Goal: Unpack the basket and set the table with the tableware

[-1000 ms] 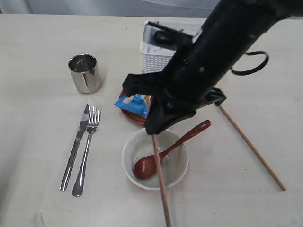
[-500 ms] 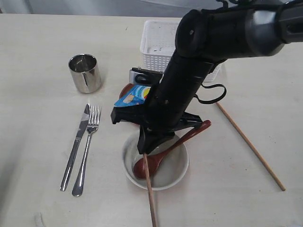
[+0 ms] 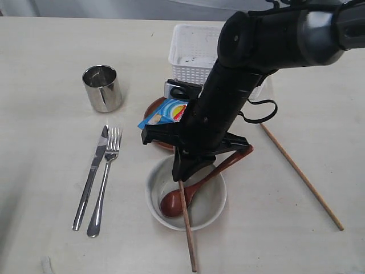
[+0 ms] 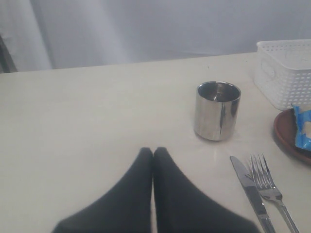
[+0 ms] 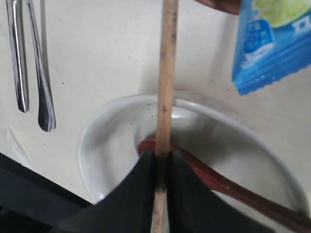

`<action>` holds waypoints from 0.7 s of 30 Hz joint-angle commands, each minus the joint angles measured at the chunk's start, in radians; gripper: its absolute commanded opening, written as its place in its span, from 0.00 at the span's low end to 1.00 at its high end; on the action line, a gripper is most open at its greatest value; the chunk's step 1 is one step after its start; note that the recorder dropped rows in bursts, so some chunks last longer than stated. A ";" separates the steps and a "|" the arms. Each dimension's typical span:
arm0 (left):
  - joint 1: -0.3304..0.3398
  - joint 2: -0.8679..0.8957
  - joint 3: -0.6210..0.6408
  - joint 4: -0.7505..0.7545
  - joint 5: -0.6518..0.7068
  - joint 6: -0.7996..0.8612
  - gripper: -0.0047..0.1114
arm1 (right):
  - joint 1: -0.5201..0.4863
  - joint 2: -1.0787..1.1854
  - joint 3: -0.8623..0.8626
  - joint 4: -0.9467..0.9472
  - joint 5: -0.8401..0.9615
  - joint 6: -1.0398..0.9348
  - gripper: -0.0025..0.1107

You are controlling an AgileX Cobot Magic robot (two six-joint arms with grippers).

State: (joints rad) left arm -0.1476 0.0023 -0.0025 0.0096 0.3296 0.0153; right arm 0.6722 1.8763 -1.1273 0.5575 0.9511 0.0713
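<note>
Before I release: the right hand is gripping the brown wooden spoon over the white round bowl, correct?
Not the spoon: in the right wrist view, the right hand grips a thin wooden chopstick over the white round bowl; the brown wooden spoon lies inside.

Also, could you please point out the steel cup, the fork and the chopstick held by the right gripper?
steel cup (image 3: 102, 97), exterior view, on its side wall.
fork (image 3: 104, 185), exterior view, on its handle.
chopstick (image 5: 167, 73), right wrist view, on its bare shaft.

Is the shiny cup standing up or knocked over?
Standing up. The steel cup sits on its base on the table, open mouth facing up.
</note>
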 commanded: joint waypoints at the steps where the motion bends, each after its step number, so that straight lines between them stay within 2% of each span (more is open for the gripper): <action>1: -0.006 -0.002 0.002 -0.002 -0.008 -0.004 0.04 | -0.005 -0.003 0.000 -0.013 -0.008 -0.006 0.02; 4: -0.006 -0.002 0.002 -0.002 -0.008 -0.004 0.04 | -0.005 -0.012 0.000 -0.013 -0.008 -0.006 0.03; 6: -0.006 -0.002 0.002 -0.002 -0.008 -0.004 0.04 | -0.005 -0.014 0.000 -0.013 -0.007 -0.006 0.10; 10: -0.006 -0.002 0.002 -0.002 -0.008 -0.004 0.04 | -0.005 -0.014 0.000 -0.013 -0.004 -0.006 0.34; 12: -0.006 -0.002 0.002 -0.002 -0.008 -0.004 0.04 | -0.005 -0.014 0.000 -0.013 -0.004 -0.006 0.43; 21: -0.006 -0.002 0.002 -0.002 -0.008 -0.004 0.04 | -0.005 -0.091 -0.042 -0.069 0.060 -0.071 0.44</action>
State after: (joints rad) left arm -0.1476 0.0023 -0.0025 0.0096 0.3296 0.0153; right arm 0.6722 1.8248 -1.1394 0.5316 0.9641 0.0266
